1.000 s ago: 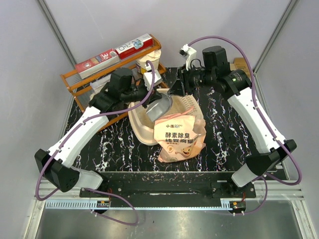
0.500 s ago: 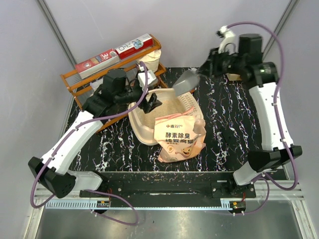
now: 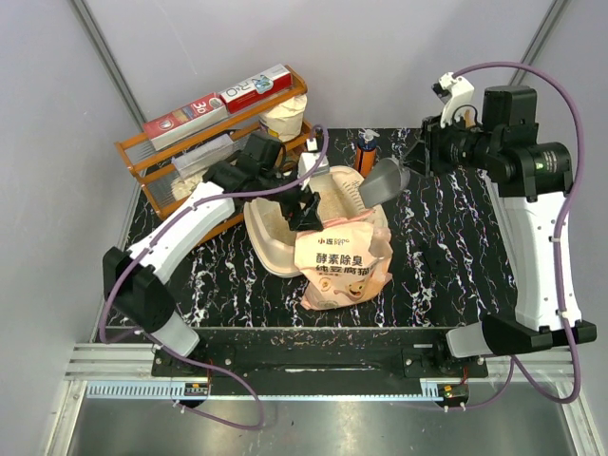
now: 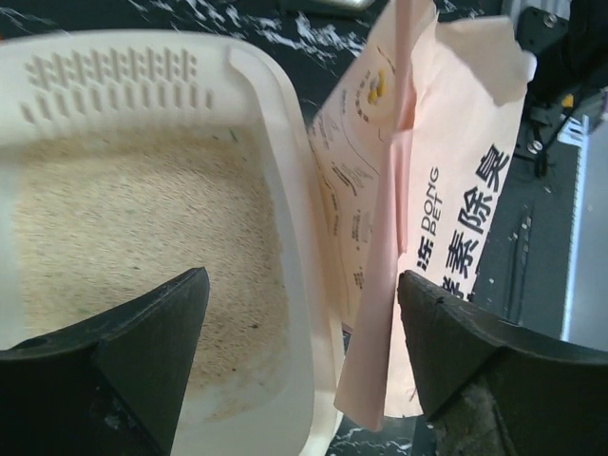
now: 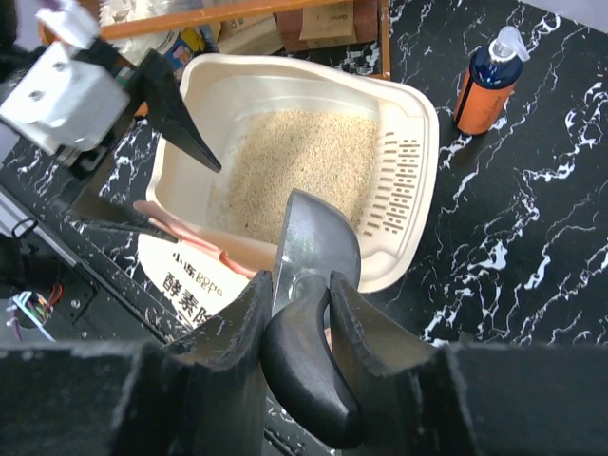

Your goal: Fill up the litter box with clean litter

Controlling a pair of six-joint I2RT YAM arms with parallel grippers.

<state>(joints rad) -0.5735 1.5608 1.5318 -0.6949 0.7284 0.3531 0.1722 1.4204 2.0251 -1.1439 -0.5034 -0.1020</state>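
L arm: stretched from lower left to centre, left gripper (image 3: 304, 211) jaws wide apart, empty, over bag (image 3: 340, 261) edge | litter box (image 3: 261, 236): centre, clean litter (image 5: 304, 161) inside | R arm: upright at right edge, right gripper (image 3: 416, 160) clamps grey scoop (image 3: 383, 180) handle.

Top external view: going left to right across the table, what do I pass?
Wooden rack → litter box → gray scoop. The bag and the bottle overlap the box, so I leave them out.
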